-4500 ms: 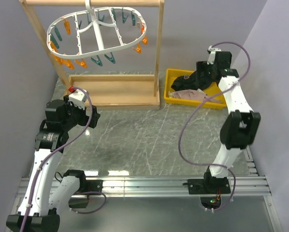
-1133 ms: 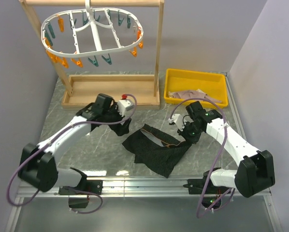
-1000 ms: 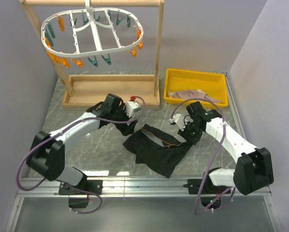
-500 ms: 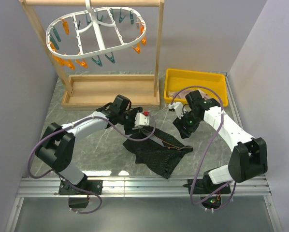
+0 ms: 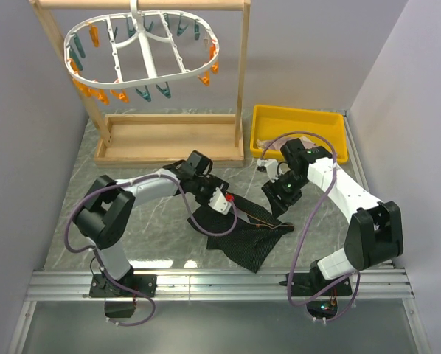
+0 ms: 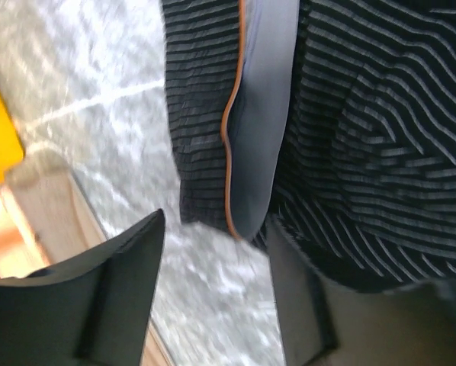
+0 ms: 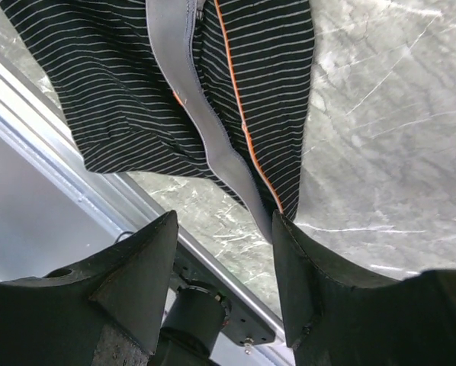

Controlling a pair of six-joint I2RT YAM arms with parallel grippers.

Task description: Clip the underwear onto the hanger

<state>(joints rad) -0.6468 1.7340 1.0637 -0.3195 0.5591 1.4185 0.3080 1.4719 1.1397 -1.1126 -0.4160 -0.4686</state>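
The black striped underwear [image 5: 244, 237] lies crumpled on the marble table, its grey waistband edged in orange. My left gripper [image 5: 220, 203] is open low over its left end. In the left wrist view the gripper [image 6: 216, 227] straddles the waistband end [image 6: 262, 114], and the right finger [image 6: 300, 297] touches the cloth. My right gripper [image 5: 275, 195] is open, just right of the underwear. In the right wrist view the gripper [image 7: 224, 223] sits over the underwear [image 7: 129, 84], near a waistband corner. The white hanger [image 5: 143, 70] with orange and teal pegs hangs from the wooden frame, far from both grippers.
The wooden frame [image 5: 242, 81] and its base [image 5: 161, 140] stand at the back left. A yellow tray [image 5: 300, 113] sits at the back right, behind my right arm. The aluminium rail [image 5: 220, 280] runs along the front edge.
My left gripper has moved right and forward onto the left end of the underwear. The underwear has moved from the yellow tray to the table. The hanger has swung. My right arm has moved from over the yellow tray to beside the underwear.
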